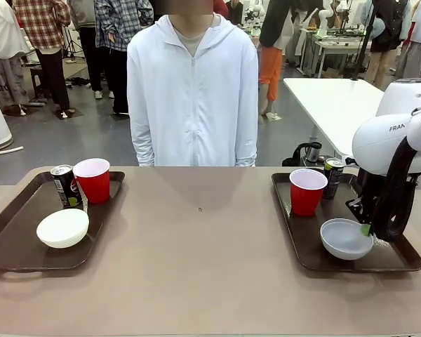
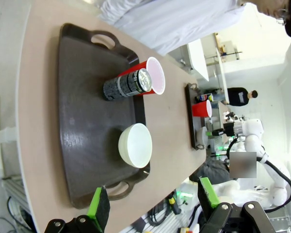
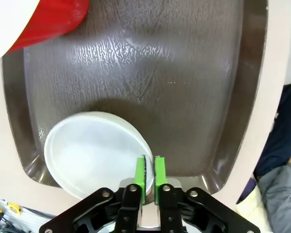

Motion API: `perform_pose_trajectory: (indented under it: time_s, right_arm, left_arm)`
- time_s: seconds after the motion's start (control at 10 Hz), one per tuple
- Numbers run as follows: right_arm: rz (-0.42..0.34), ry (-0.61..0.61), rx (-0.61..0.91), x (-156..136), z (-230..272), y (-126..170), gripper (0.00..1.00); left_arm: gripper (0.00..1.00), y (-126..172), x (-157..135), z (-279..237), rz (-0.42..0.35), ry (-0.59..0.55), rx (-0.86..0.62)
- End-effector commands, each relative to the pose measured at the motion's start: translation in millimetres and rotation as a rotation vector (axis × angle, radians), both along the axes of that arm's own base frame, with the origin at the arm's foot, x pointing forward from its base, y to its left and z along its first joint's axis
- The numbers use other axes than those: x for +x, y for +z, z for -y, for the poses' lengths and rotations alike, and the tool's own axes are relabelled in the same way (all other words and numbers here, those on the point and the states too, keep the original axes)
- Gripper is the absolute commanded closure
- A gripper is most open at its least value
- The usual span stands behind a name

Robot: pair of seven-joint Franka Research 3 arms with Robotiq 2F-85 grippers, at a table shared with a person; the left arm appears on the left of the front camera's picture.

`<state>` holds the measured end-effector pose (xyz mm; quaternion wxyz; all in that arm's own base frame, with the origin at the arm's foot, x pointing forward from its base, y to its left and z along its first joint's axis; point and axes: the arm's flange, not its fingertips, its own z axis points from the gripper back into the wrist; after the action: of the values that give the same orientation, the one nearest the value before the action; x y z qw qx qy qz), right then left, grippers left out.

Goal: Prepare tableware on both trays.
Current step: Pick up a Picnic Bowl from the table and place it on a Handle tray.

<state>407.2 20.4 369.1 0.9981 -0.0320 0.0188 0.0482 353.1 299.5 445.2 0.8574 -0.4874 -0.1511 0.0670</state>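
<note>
On the left tray [image 1: 14, 232] stand a dark can [image 1: 65, 186], a red cup [image 1: 92, 179] and a cream-white bowl [image 1: 63, 227]. The right tray [image 1: 400, 260] carries a red cup [image 1: 307, 191], a can [image 1: 332, 175] and a pale grey-white bowl [image 1: 344, 239]. My right gripper [image 1: 365, 229] is at that bowl's right rim. In the right wrist view my right gripper [image 3: 150, 167] is pinched shut on the rim of the bowl [image 3: 92, 150], which rests on the tray [image 3: 184, 73]. My left gripper [image 2: 153, 194] hangs open, high above the left tray [image 2: 82, 121] and its bowl [image 2: 135, 145].
A person in a white hooded jacket [image 1: 192, 91] stands at the table's far edge, hands down. Bare tabletop [image 1: 196, 239] lies between the trays. A white table [image 1: 333, 105] and other people are farther back.
</note>
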Motion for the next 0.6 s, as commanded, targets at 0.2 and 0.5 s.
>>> perform_pose_trajectory:
  time_s: [0.2,0.5]
  right_arm:
    - [0.011,-0.022,-0.010,-14.0,-1.3,50.4,0.00]
    - [0.019,-0.013,0.021,-38.2,-1.9,99.3,0.34]
  left_arm:
    - [0.04,1.0,-1.6,-1.6,0.026,-0.002,-0.013]
    - [0.04,1.0,-1.6,-1.6,0.026,-0.002,-0.013]
